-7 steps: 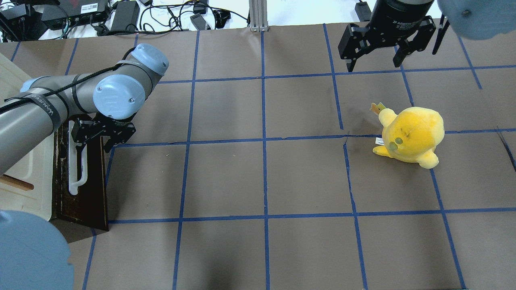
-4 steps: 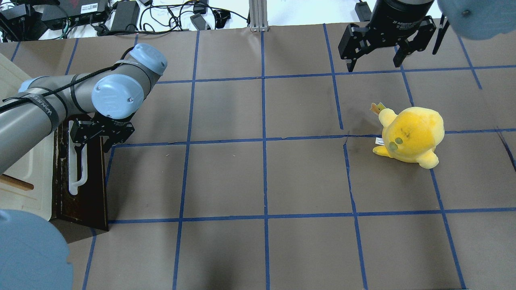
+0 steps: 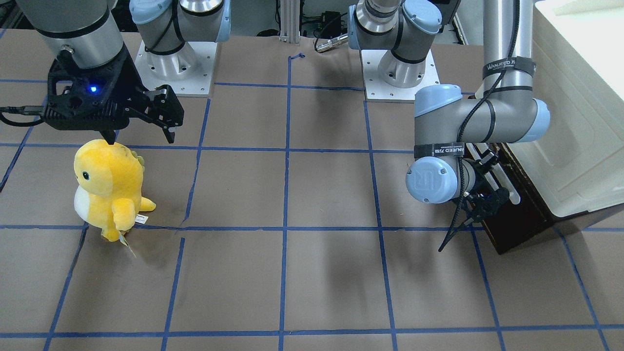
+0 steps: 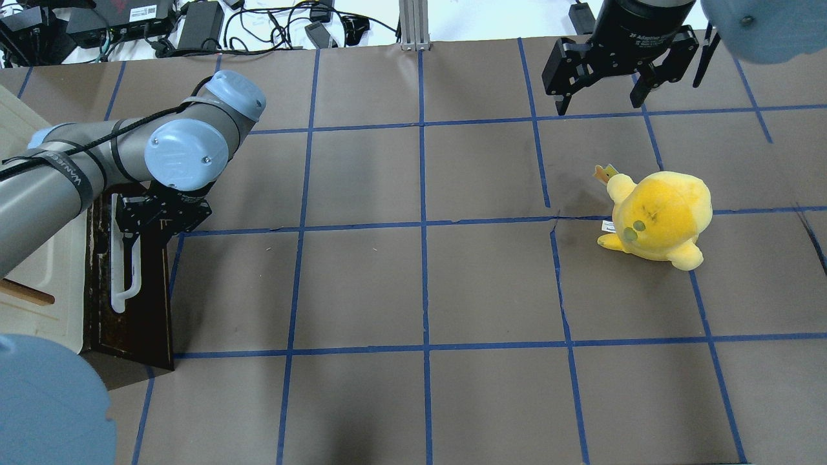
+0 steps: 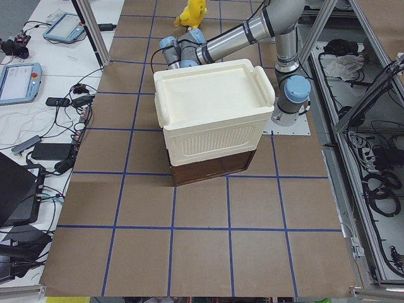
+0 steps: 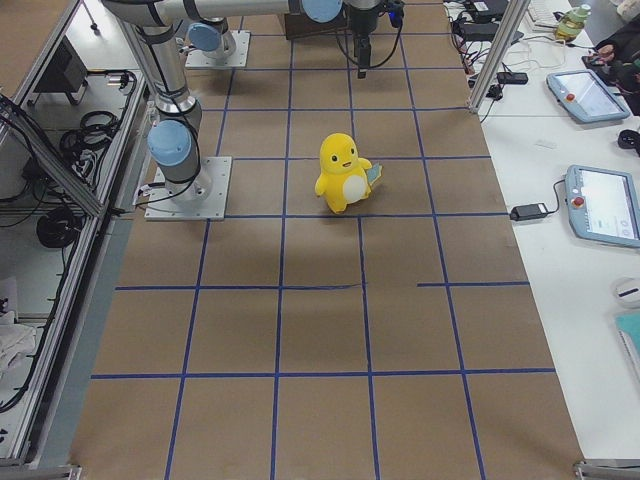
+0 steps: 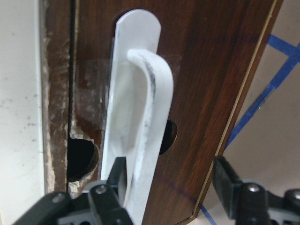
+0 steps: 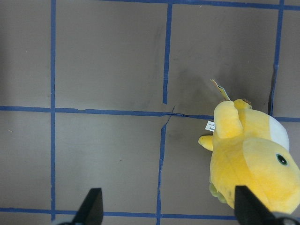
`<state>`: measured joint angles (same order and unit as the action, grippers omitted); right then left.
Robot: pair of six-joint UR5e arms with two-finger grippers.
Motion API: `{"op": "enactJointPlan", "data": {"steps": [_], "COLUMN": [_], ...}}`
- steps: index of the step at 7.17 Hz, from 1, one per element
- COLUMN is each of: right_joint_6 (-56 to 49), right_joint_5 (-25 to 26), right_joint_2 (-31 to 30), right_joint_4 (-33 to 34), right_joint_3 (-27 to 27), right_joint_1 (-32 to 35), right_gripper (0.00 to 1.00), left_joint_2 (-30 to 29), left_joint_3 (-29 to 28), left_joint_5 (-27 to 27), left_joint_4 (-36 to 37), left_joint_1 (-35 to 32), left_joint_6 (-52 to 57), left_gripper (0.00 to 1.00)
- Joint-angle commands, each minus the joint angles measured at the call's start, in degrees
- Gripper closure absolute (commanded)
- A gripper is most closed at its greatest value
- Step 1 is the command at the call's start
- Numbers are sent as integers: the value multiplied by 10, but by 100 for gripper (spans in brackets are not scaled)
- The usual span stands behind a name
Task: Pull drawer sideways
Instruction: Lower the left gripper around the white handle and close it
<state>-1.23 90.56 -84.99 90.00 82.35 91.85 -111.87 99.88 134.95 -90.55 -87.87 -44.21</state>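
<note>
The drawer [image 4: 139, 303] shows its dark brown front with a long white bar handle [image 4: 118, 271] at the table's left, close against the cream-white cabinet [image 4: 39, 284]. My left gripper [image 4: 155, 223] is open at the handle's far end. In the left wrist view the handle [image 7: 145, 122] runs between the two fingers [image 7: 224, 177], close to one of them, with the gripper [image 7: 171, 178] unclosed. The front-facing view shows the left gripper [image 3: 482, 204] at the drawer front [image 3: 516, 224]. My right gripper [image 4: 601, 97] is open and empty, high at the far right.
A yellow plush toy [image 4: 656, 216] stands on the right half of the table, below the right gripper, and also shows in the right wrist view [image 8: 248, 159]. Cables and power bricks [image 4: 194, 26] lie beyond the table's far edge.
My left gripper has moved a little to the left, closer onto the drawer front and its handle. The drawer, the plush toy and the right arm have not moved.
</note>
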Motion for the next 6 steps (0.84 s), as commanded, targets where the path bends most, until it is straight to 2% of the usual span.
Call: {"op": "enactJointPlan", "data": {"steps": [1, 6], "right_joint_6": [0, 0], "right_joint_5": [1, 1], "right_joint_2": [0, 0], "right_joint_4": [0, 0], "right_joint_3": [0, 0], "right_joint_1": [0, 0], "right_gripper": [0, 0], "left_joint_2": [3, 3], "left_joint_3": [0, 0], "left_joint_5": [1, 2], "left_joint_4": [-10, -20], "left_joint_1": [1, 7], "left_joint_6": [-1, -1], "left_gripper": [44, 42]}}
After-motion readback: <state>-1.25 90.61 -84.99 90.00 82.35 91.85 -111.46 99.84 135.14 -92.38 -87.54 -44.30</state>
